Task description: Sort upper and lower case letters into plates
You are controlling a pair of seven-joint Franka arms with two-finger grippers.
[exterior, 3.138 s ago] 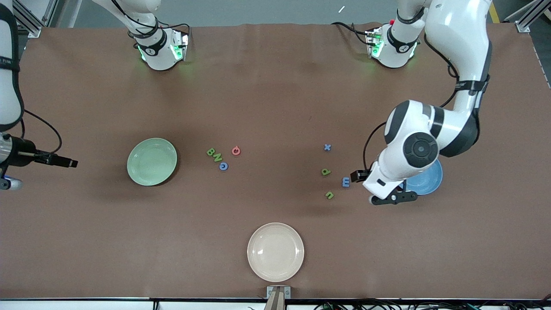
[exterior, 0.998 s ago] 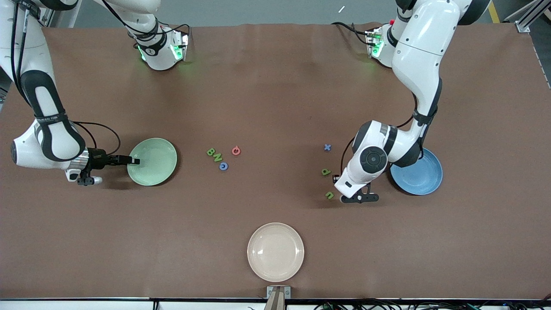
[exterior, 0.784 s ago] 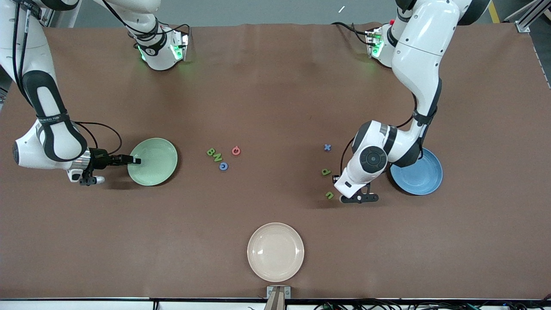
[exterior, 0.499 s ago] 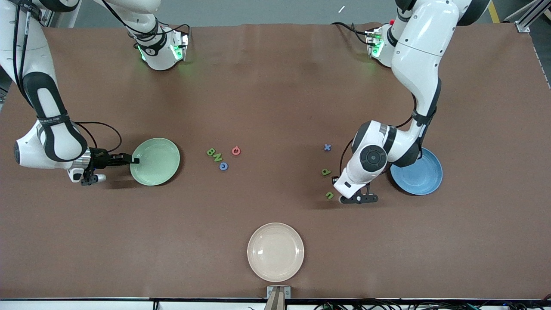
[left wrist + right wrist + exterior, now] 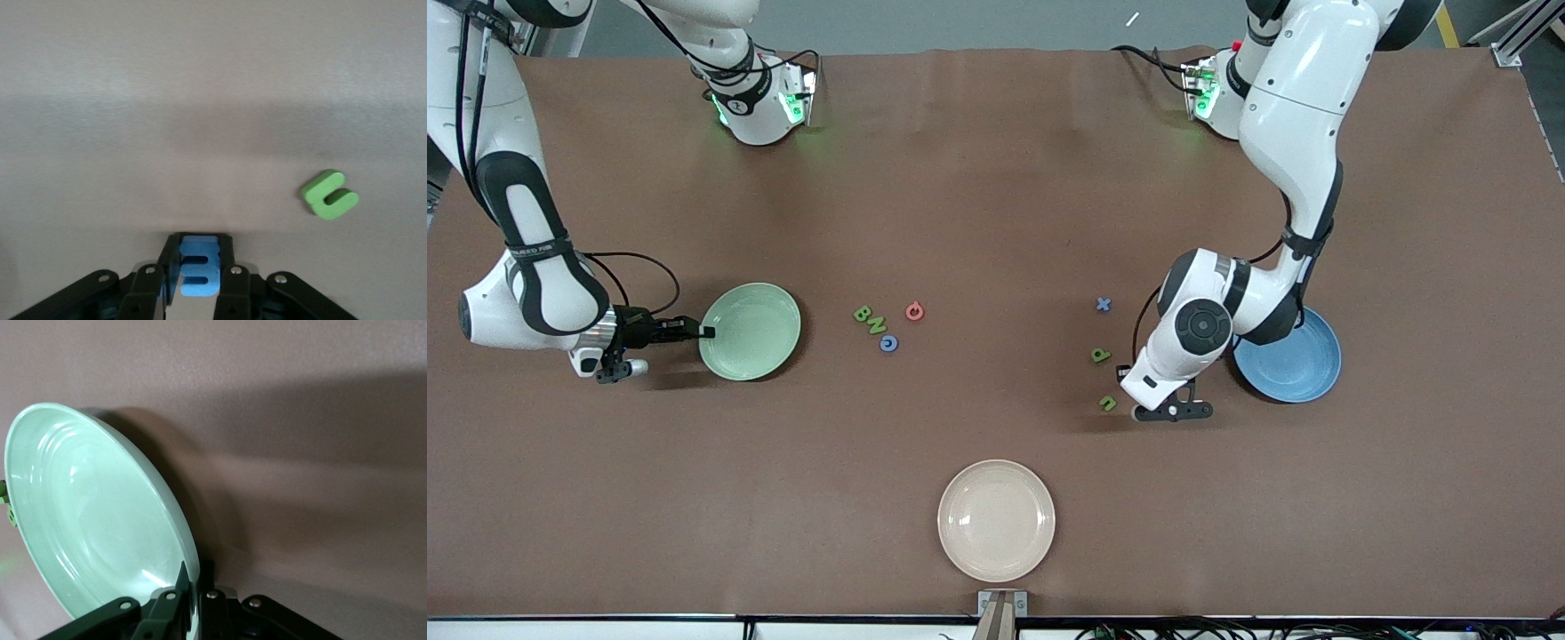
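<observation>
front view: left gripper (image 5: pixel 1138 391) low at the table beside the blue plate (image 5: pixel 1303 366), which lies empty toward its arm's end; right gripper (image 5: pixel 704 332) pinches the empty green plate (image 5: pixel 751 331).

left wrist view: fingers clenched on the blue letter (image 5: pixel 199 269).

right wrist view: rim clamped, plate tilted.

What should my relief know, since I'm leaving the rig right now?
Left gripper: shut on the blue E, by the green u and the blue plate.
Right gripper: shut on the green plate rim.
On the table: green B, green N, red letter and blue letter mid-table; blue x, another green letter.
Done: nothing in either plate.
Left: all eight.
</observation>
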